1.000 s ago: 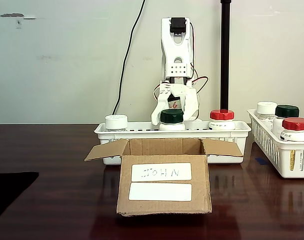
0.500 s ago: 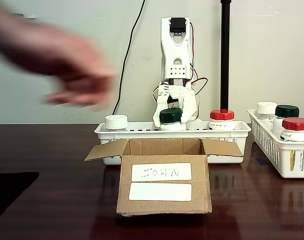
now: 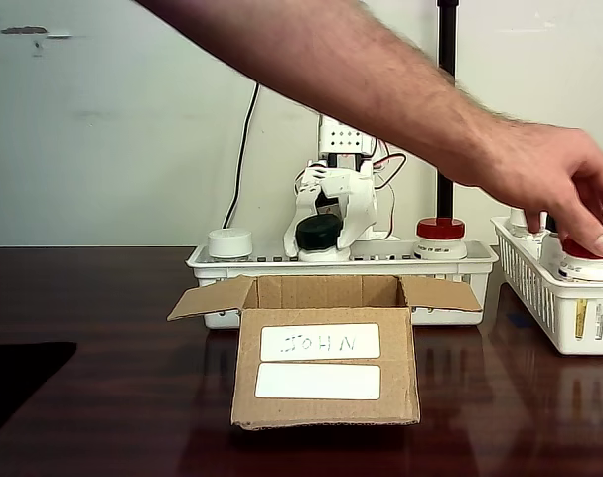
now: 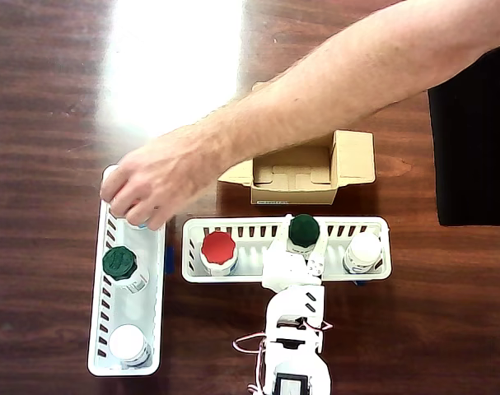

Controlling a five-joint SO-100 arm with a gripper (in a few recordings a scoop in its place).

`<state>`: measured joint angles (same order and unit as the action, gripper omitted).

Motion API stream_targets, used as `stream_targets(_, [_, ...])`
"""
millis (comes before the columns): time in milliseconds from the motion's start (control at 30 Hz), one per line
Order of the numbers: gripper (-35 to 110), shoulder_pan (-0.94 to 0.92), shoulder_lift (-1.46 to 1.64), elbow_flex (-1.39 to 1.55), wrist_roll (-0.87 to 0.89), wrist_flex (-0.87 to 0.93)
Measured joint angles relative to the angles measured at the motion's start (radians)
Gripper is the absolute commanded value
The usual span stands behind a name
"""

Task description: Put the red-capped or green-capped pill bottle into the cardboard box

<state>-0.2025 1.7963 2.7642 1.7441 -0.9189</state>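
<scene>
Pill bottle (image 3: 319,237) tilted, cap fwd-left, in end effector (image 3: 326,214).

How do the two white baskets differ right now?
The middle basket lies crosswise behind the cardboard box; the side basket runs lengthwise. The gripper works at the green-capped pill bottle in the middle basket; a person's hand reaches into the side basket. Both are slotted and hold three bottles.

Two white slotted baskets sat on a dark wooden table (image 4: 52,99).

The long basket (image 4: 373,280) held a red-capped bottle (image 4: 218,249) and a white-capped bottle (image 4: 364,251); the side basket (image 4: 97,346) held another green-capped bottle (image 4: 120,265).
</scene>
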Motion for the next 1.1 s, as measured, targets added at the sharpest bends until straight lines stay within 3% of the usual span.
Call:
stream_targets(300, [0,0.015,0.153,0.0,0.0,0.196])
stream_targets(700, [0,0.054,0.439,-0.077,-0.075,0.661])
stream_targets(1100, [0,0.057,0.456,-0.258,-0.114,0.795])
